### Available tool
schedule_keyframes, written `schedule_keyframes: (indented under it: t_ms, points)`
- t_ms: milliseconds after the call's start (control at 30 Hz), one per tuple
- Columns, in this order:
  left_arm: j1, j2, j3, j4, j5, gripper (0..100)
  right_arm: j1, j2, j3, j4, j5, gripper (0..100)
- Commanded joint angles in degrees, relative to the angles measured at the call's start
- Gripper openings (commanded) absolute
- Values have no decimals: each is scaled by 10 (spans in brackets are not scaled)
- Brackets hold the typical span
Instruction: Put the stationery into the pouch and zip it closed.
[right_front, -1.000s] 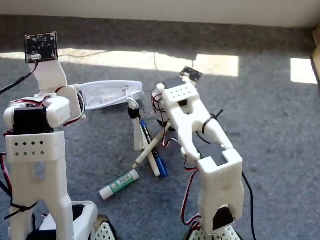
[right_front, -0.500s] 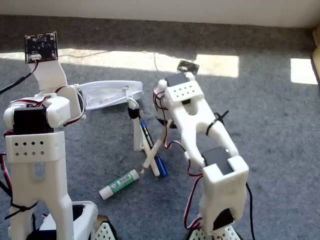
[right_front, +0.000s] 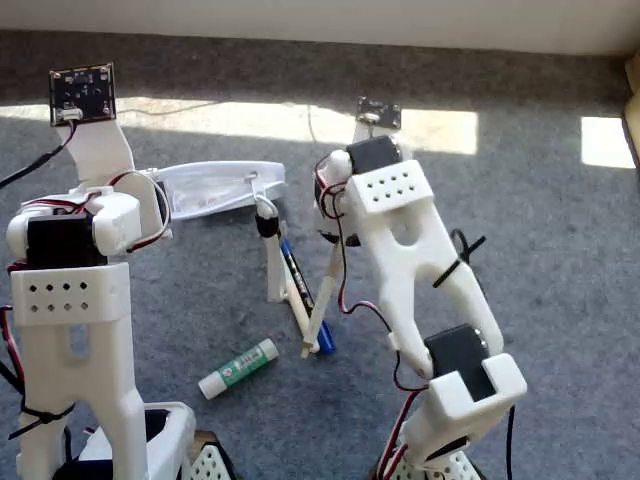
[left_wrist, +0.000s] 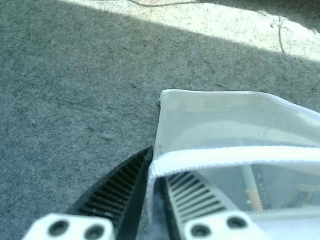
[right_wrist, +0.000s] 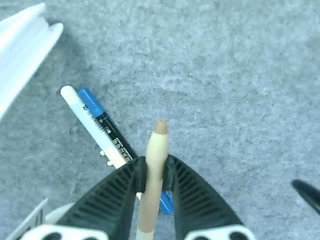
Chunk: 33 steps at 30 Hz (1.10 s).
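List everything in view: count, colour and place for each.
pouch: 1, white mesh, beyond the pens, edge pinched by the left arm
pencil: 1, cream, held over the pens
blue pen: 1, blue and black, on the carpet
white pen: 1, white, alongside the blue pen
pouch strap: 1, white with a black band, beside the pens
glue stick: 1, white with a green label, nearest the arm bases
carpet: 1, grey, underneath everything
left gripper: 1, black fingers shut on the pouch
right gripper: 1, black fingers shut on the pencil
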Motion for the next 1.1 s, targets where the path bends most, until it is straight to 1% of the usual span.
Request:
schedule_keyframes:
  t_ms: [0, 333, 467, 567, 667, 767, 1067]
  points:
    - [-9, 7, -12, -1, -6, 7, 4, -81, -40, 20, 24, 22]
    - [-9, 7, -12, -1, -4, 7, 2, -235, -42, 15, 27, 22]
    - [-8, 7, -12, -1, -4, 7, -27, -289, -44, 15, 28, 22]
    - [-8, 7, -12, -1, -4, 7, -59, -322, -44, -10, 71, 22]
    - [-8, 7, -12, -1, -4, 7, -84, -351, -42, -59, 110, 22]
    - [-8, 7, -12, -1, -4, 7, -101, -371, -41, -103, 133, 22]
    - [-8, 7, -12, -1, -4, 7, -175, -393, -44, -182, 201, 22]
